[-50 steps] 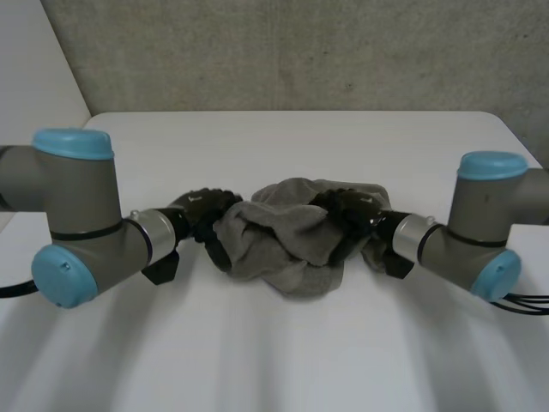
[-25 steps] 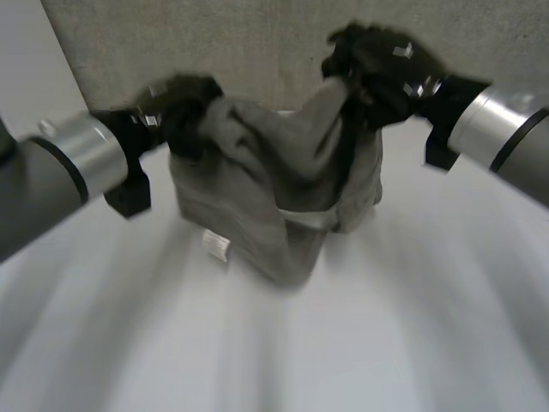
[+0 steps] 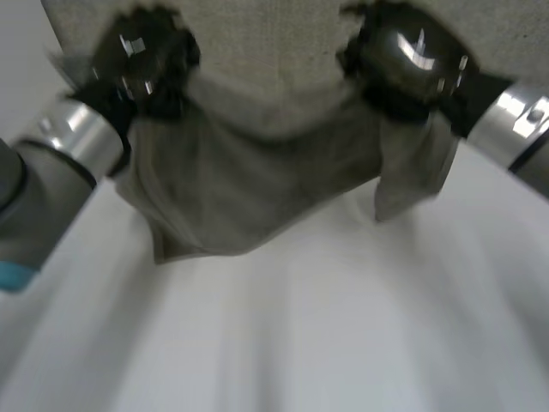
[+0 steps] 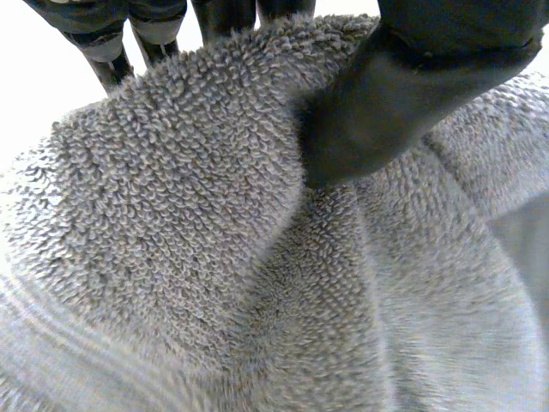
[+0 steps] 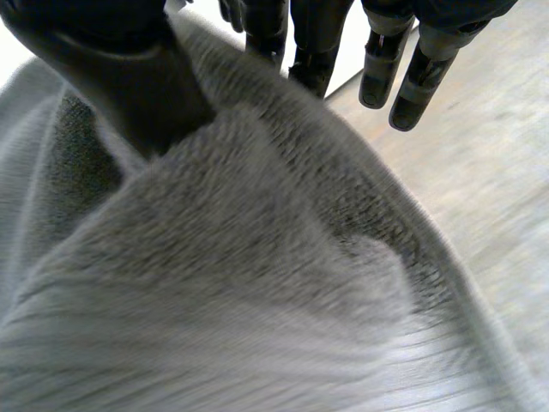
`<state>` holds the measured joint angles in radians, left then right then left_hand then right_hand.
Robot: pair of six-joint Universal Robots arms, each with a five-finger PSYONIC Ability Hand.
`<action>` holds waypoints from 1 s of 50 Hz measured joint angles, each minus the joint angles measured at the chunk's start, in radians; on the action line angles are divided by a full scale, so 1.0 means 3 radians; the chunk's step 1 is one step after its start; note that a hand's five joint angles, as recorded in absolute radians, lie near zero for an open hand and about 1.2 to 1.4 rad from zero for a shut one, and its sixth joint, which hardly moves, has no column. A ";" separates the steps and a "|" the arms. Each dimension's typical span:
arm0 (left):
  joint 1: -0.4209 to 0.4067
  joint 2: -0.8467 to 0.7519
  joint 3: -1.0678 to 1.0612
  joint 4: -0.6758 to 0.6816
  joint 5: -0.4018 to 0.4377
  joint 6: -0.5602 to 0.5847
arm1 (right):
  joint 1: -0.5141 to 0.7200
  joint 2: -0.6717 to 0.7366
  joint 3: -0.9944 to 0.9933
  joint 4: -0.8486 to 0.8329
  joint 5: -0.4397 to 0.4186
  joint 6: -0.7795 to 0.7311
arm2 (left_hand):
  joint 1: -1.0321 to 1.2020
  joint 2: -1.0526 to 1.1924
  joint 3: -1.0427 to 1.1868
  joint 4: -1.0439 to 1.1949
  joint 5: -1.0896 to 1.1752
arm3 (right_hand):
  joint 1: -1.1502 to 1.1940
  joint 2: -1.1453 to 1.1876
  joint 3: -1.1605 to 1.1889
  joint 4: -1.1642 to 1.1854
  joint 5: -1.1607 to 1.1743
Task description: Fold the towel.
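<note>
A grey terry towel point(image 3: 249, 180) hangs in the air, stretched between my two raised hands and sagging in the middle. My left hand point(image 3: 141, 60) grips its upper edge on the left; in the left wrist view the thumb point(image 4: 377, 94) presses the towel point(image 4: 214, 257) against the fingers point(image 4: 116, 51). On the other side my right hand point(image 3: 403, 60) holds the upper edge, and a flap hangs below it. In the right wrist view the thumb point(image 5: 129, 77) pinches the towel point(image 5: 240, 283) while the fingers point(image 5: 386, 51) stand behind the cloth.
The white table point(image 3: 343, 326) lies below the hanging towel. A grey wall point(image 3: 274, 51) rises behind the hands. Both arms reach in from the sides.
Both hands shut on the crumpled towel, lifted it off the table and moved apart. The towel now hangs spread between them.
</note>
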<state>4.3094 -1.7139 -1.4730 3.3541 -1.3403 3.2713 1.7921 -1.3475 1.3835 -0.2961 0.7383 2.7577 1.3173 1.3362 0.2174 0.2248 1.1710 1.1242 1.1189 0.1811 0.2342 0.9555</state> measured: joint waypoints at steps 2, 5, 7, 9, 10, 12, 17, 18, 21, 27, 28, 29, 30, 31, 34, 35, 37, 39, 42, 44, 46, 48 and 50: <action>-0.0008 -0.0031 -0.0171 -0.0023 0.0021 0.0001 | -0.0032 0.0011 0.0172 0.0041 -0.0054 -0.0162 | 0.0000 0.0000 0.0000 0.0000 0.0000 | -0.0479 -0.0460 0.0000 0.0000 -0.0461; -0.0019 -0.0107 -0.0414 -0.0077 0.0033 0.0006 | -0.0070 0.0036 0.0409 0.0131 -0.0082 -0.0467 | 0.0000 0.0000 0.0000 0.0000 -0.0001 | -0.0759 -0.0689 0.0000 0.0000 -0.0784; -0.0020 -0.0178 -0.0586 -0.0134 0.0031 0.0013 | -0.0096 0.0068 0.0566 0.0265 -0.0062 -0.0727 | 0.0000 0.0000 0.0000 0.0000 -0.0001 | -0.0869 -0.0793 0.0000 0.0000 -0.0921; -0.0015 -0.0241 -0.0696 -0.0186 0.0025 0.0017 | -0.0121 0.0103 0.0653 0.0389 -0.0023 -0.0901 | -0.0333 -0.0382 0.0000 0.0000 -0.0361 | -0.0899 -0.0829 0.0000 0.0000 -0.0959; -0.0010 -0.0291 -0.0761 -0.0229 0.0020 0.0020 | -0.0141 0.0136 0.0698 0.0483 0.0013 -0.1002 | -0.0691 -0.0735 0.0000 0.0000 -0.0742 | -0.0903 -0.0831 0.0000 0.0000 -0.0974; 0.0005 -0.0382 -0.0849 -0.0310 0.0008 0.0023 | -0.0182 0.0202 0.0745 0.0639 0.0091 -0.1132 | -0.1112 -0.1195 0.0000 0.0000 -0.1181 | -0.0904 -0.0831 0.0000 0.0000 -0.0987; 0.0045 -0.0540 -0.0932 -0.0493 -0.0015 0.0027 | -0.0247 0.0368 0.0786 0.0897 0.0286 -0.1255 | -0.2138 -0.2175 0.0000 0.0000 -0.2245 | -0.1162 -0.1103 0.0000 0.0000 -0.1235; 0.0056 -0.0579 -0.0939 -0.0537 -0.0020 0.0027 | -0.0254 0.0405 0.0796 0.0942 0.0331 -0.1261 | -0.2420 -0.2498 0.0000 0.0000 -0.2543 | -0.1349 -0.1295 0.0000 0.0000 -0.1441; 0.0072 -0.0636 -0.0941 -0.0598 -0.0026 0.0028 | -0.0260 0.0463 0.0823 0.0998 0.0396 -0.1249 | -0.2818 -0.2955 0.0000 0.0000 -0.3047 | -0.1883 -0.1833 0.0000 0.0000 -0.1985; 0.0081 -0.0680 -0.0923 -0.0648 -0.0057 0.0028 | -0.0253 0.0508 0.0909 0.1027 0.0462 -0.1086 | -0.3420 -0.3652 0.0000 0.0000 -0.3727 | -0.2849 -0.2820 0.0000 0.0000 -0.2959; 0.0081 -0.0677 -0.0917 -0.0649 -0.0067 0.0028 | -0.0253 0.0508 0.0920 0.1027 0.0464 -0.1035 | -0.3420 -0.3652 0.0000 0.0000 -0.3727 | -0.2903 -0.2867 0.0000 0.0000 -0.2959; 0.0081 -0.0675 -0.0914 -0.0650 -0.0071 0.0028 | -0.0253 0.0507 0.0924 0.1027 0.0464 -0.1009 | -0.3420 -0.3652 0.0000 0.0000 -0.3727 | -0.2922 -0.2878 0.0000 0.0000 -0.2959; 0.0082 -0.0671 -0.0907 -0.0651 -0.0080 0.0029 | -0.0253 0.0504 0.0930 0.1026 0.0464 -0.0951 | -0.3420 -0.3652 0.0000 0.0000 -0.3727 | -0.2933 -0.2879 0.0000 0.0000 -0.2959; 0.0084 -0.0665 -0.0898 -0.0655 -0.0088 0.0029 | -0.0254 0.0500 0.0934 0.1024 0.0462 -0.0896 | -0.3420 -0.3652 0.0000 0.0000 -0.3727 | -0.2934 -0.2879 0.0000 0.0000 -0.2959; 0.0094 -0.0653 -0.0875 -0.0670 -0.0100 0.0030 | -0.0253 0.0487 0.0922 0.1018 0.0458 -0.0780 | -0.3420 -0.3652 0.0000 0.0000 -0.3727 | -0.2934 -0.2879 0.0000 0.0000 -0.2959; 0.0100 -0.0648 -0.0866 -0.0682 -0.0103 0.0031 | -0.0251 0.0482 0.0910 0.1016 0.0456 -0.0731 | -0.3420 -0.3652 0.0000 0.0000 -0.3727 | -0.2934 -0.2879 0.0000 0.0000 -0.2959; 0.0113 -0.0635 -0.0848 -0.0709 -0.0105 0.0031 | -0.0246 0.0475 0.0872 0.1012 0.0454 -0.0656 | -0.3420 -0.3652 0.0000 0.0000 -0.3727 | -0.2934 -0.2879 0.0000 0.0000 -0.2959; 0.0132 -0.0617 -0.0829 -0.0749 -0.0106 0.0034 | -0.0234 0.0475 0.0795 0.1011 0.0456 -0.0561 | -0.3420 -0.3652 0.0000 0.0000 -0.3727 | -0.2934 -0.2879 0.0000 0.0000 -0.2959; 0.0159 -0.0596 -0.0811 -0.0812 -0.0106 0.0056 | -0.0206 0.0533 0.0602 0.1021 0.0460 -0.0404 | -0.3420 -0.3652 0.0000 0.0000 -0.3727 | -0.2934 -0.2879 0.0000 0.0000 -0.2959; 0.0171 -0.0588 -0.0811 -0.0852 -0.0106 0.0105 | -0.0186 0.0649 0.0400 0.1066 0.0461 -0.0271 | -0.3420 -0.3652 0.0000 0.0000 -0.3727 | -0.2934 -0.2878 0.0000 0.0000 -0.2959; 0.0179 -0.0584 -0.0815 -0.0889 -0.0106 0.0169 | -0.0173 0.0768 0.0219 0.1128 0.0461 -0.0166 | -0.3420 -0.3652 0.0000 0.0000 -0.3727 | -0.2933 -0.2879 0.0000 0.0000 -0.2959; 0.0186 -0.0571 -0.0827 -0.0941 -0.0109 0.0267 | -0.0161 0.0958 -0.0061 0.1261 0.0465 -0.0043 | -0.3420 -0.3653 0.0000 0.0000 -0.3727 | -0.2917 -0.2870 0.0000 0.0000 -0.2949; 0.0191 -0.0541 -0.0846 -0.0991 -0.0113 0.0358 | -0.0160 0.1170 -0.0369 0.1435 0.0486 0.0047 | -0.3420 -0.3653 0.0000 0.0000 -0.3727 | -0.2897 -0.2870 0.0000 0.0000 -0.2931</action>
<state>4.3669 -1.8763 -1.7270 3.0568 -1.3742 3.3789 1.7443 -0.9964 1.2728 0.1343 0.8841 2.7718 0.2911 0.2403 0.2174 0.2248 0.0529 0.2550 0.2580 0.1811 0.2342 0.0762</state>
